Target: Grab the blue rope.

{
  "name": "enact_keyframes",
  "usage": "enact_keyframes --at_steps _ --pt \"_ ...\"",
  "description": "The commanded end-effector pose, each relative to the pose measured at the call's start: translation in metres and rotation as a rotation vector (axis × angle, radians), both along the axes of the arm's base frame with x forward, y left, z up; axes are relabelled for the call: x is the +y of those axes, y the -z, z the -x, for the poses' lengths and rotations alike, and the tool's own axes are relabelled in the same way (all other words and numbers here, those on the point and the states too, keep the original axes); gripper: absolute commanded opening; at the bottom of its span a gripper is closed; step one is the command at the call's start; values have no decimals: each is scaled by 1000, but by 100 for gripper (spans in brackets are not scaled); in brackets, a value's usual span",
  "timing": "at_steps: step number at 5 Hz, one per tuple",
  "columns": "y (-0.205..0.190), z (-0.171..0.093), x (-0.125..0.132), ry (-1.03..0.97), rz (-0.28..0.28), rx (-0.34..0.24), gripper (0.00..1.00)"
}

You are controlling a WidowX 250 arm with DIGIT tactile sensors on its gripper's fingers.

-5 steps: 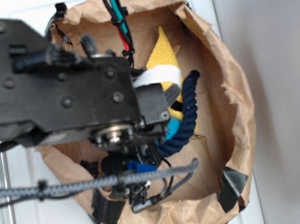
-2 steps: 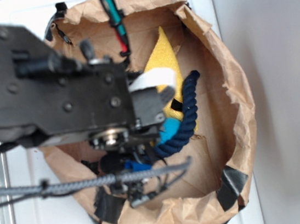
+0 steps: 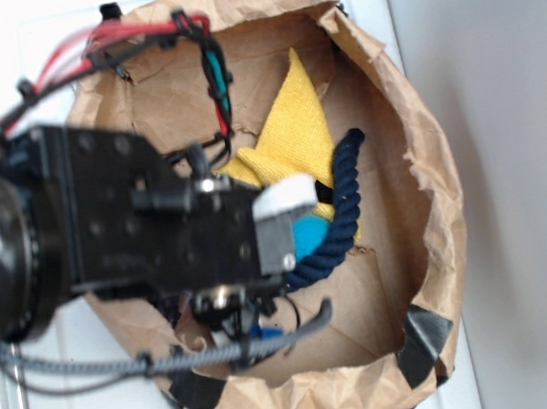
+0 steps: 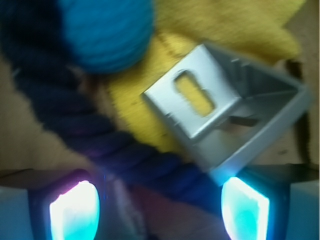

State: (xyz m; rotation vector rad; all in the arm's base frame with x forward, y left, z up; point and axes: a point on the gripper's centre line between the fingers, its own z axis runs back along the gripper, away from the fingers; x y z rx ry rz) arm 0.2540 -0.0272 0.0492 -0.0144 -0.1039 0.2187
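While the arm's black body hides much of the brown paper bag point(image 3: 417, 145), the blue rope point(image 3: 340, 211) curves beside the yellow cloth point(image 3: 294, 126), its lower end passing between wide-open jaws; the teal ball point(image 4: 107, 32) appears blurred.

Blue rope point(image 3: 340, 211) curves beside yellow cloth point(image 3: 296, 131) inside paper-lined basket point(image 3: 432, 184); arm point(image 3: 157, 240) covers its lower end

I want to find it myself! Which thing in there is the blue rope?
Look inside the big brown paper bag. On its floor lies a yellow cloth, and the blue rope curves along its right edge. It is dark, long and twisted, unlike the small round teal ball beside it.
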Motion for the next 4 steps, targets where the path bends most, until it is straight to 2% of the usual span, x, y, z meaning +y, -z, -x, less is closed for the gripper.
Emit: enact_keyframes --at_steps 1,3,4 --pt "-5 -22 -20 32 -2 -57 100" --pt "1 -52 0 -53 -34 -55 100" --pt "1 -58 4 -67 -43 -51 0"
